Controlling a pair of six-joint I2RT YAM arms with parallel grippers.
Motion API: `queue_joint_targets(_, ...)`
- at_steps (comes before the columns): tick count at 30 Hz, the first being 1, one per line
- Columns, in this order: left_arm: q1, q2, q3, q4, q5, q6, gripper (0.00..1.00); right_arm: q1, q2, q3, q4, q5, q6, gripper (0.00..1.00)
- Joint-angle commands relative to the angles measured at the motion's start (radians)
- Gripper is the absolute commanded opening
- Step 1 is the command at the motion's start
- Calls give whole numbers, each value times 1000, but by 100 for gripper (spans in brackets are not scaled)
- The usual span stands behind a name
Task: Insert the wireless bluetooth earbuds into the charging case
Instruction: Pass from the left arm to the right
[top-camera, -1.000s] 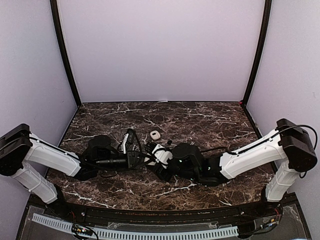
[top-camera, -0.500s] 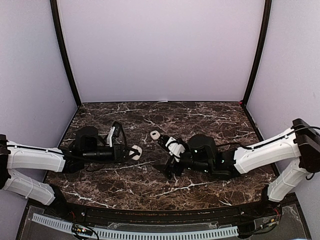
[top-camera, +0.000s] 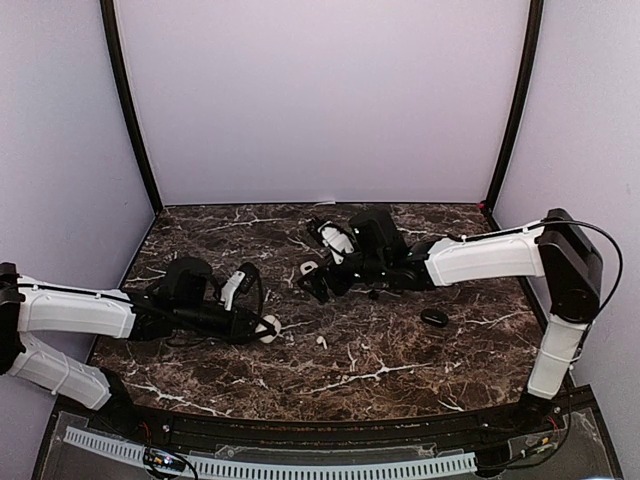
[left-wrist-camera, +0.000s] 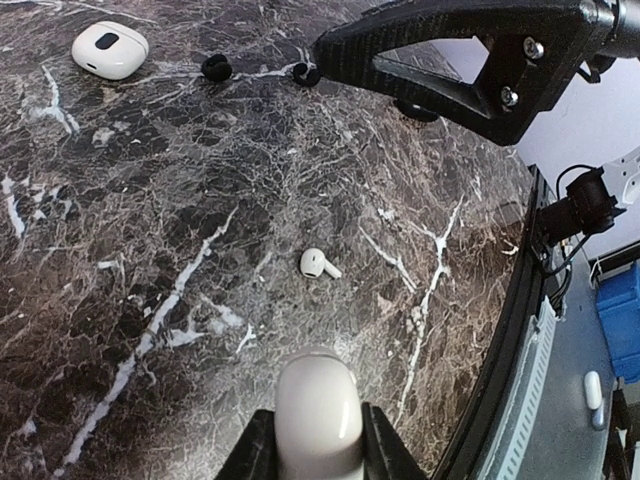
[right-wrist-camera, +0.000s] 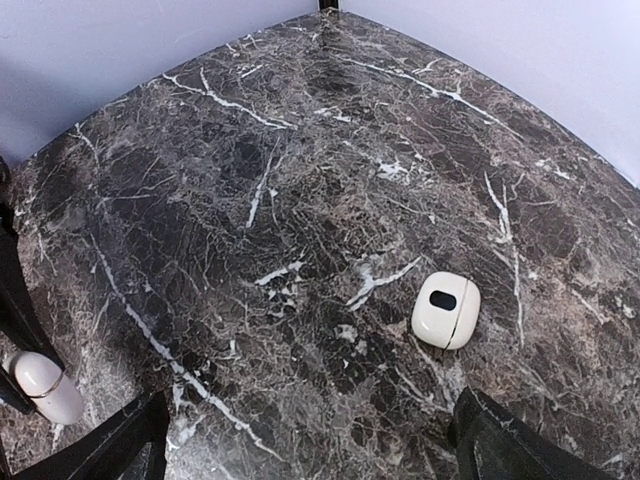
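The left pincer (left-wrist-camera: 318, 445) pinches a white charging case (left-wrist-camera: 318, 405). One white earbud (left-wrist-camera: 318, 264) lies on the counter (left-wrist-camera: 150, 220) directly ahead of it, stem angled rightward. The right pincer (right-wrist-camera: 310, 430), spread wide, hovers farther off near a second white case (right-wrist-camera: 446, 310); the left arm is nearer.

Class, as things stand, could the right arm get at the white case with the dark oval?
Probably yes. The right gripper is open, and the white case lies uncovered on the table just ahead of it, with nothing in between.
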Motion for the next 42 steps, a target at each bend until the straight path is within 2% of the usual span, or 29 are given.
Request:
queue_joint_targets(1, -44, 58, 65, -33, -15, 78, 24, -4, -91, -96, 11, -40, 28, 99)
queue_joint_targets(4, -102, 128, 115, -60, -52, 133, 24, -4, -259, -323, 89, -82, 28, 99)
queue_joint_targets(9, -143, 221, 175, -48, -34, 185, 25, -4, -495, -627, 203, -120, 77, 99)
queue_joint_targets(15, -152, 284, 221, -41, 1, 248, 25, -4, -628, -789, 236, -126, 127, 99)
queue_joint_targets(20, -152, 323, 249, -26, 17, 304, 25, -3, -617, -769, 236, -81, 113, 99)
queue_joint_targets(25, -130, 384, 312, -31, 3, 358, 27, -32, -487, -702, 320, -62, 83, 99)
queue_joint_targets(28, -95, 396, 335, 9, 38, 329, 27, -113, -380, -587, 318, -222, 42, 99)
queue_joint_targets(31, -53, 355, 345, 36, 83, 270, 27, -180, -303, -413, 166, -374, 61, 97)
queue_joint_targets(33, -48, 326, 392, -34, 74, 274, 27, -184, -270, -322, 68, -403, 98, 93)
queue_joint_targets(35, -46, 321, 494, -173, 73, 282, 29, -184, -252, -237, -35, -420, 144, 90)
queue_joint_targets(38, -44, 347, 597, -340, 92, 304, 30, -183, -262, -191, -67, -449, 161, 89)
queue_joint_targets(40, -42, 359, 601, -354, 94, 306, 30, -183, -269, -219, -30, -464, 132, 88)
queue_joint_targets(42, -42, 349, 526, -257, 95, 286, 29, -183, -273, -297, 68, -476, 107, 85)
